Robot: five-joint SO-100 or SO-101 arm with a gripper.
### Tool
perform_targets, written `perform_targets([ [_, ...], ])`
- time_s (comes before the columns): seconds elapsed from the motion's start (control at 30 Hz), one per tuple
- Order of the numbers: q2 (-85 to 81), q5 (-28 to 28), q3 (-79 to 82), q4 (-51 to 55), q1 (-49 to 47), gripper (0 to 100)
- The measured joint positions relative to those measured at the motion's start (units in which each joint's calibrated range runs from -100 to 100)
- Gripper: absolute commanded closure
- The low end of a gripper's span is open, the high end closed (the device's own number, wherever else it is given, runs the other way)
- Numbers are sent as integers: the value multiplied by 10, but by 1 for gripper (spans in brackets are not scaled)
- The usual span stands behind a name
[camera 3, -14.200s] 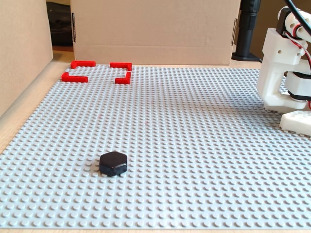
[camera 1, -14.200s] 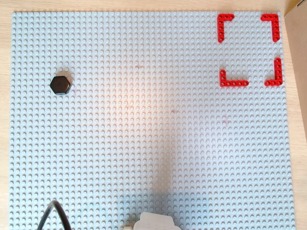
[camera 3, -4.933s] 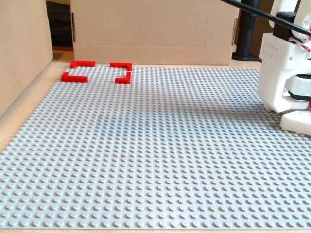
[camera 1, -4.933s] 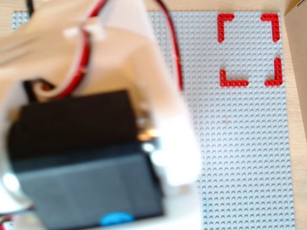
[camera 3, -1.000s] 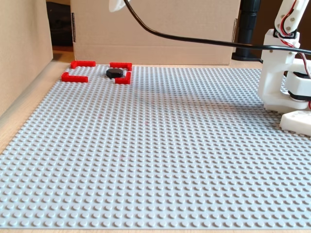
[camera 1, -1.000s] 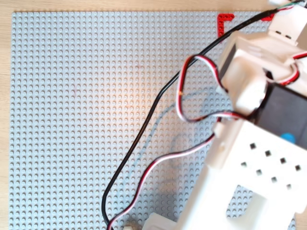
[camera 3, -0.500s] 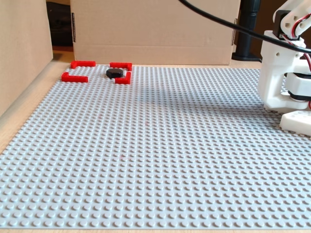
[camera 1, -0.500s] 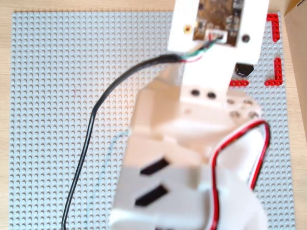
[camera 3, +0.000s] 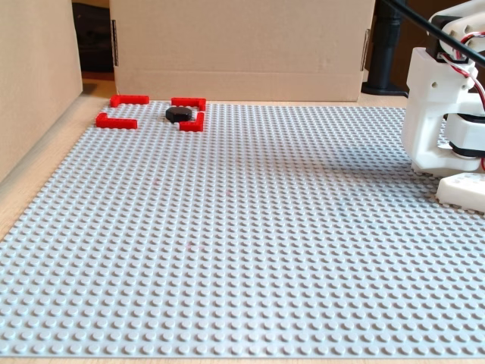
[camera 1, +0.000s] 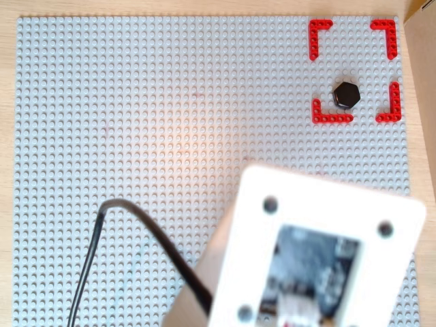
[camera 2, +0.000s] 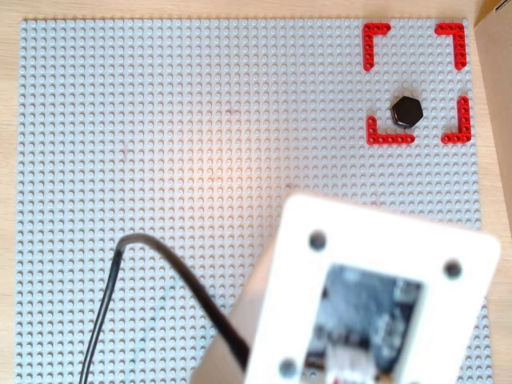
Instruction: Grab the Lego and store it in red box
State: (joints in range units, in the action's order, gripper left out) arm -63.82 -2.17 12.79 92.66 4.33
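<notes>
Lego [camera 1: 347, 95], small, stiff, light, smooth-topped, sits inside red box [camera 1: 320, 37] near desk's far corner; grip its flat sides; end effector state unseen.

Black Lego [camera 1: 347, 95], red box [camera 1: 319, 30], grey studded baseplate [camera 1: 136, 122], white arm [camera 3: 436, 106].

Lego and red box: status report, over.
Gripper out of view, only the white arm body shows. Lego sits inside red box, near its lower-left corner in both overhead views. Nothing in the way.

A grey studded baseplate [camera 3: 250, 227] covers the wooden table [camera 3: 45, 163]; cardboard walls [camera 3: 242, 49] stand along the baseplate's far and left edges.
</notes>
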Motion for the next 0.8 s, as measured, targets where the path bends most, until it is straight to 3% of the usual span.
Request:
perform_targets([
  [0.23, -71, 1, -1, 48, 0, 99],
  [0.8, -345, 0, 118, 49, -1, 99],
])
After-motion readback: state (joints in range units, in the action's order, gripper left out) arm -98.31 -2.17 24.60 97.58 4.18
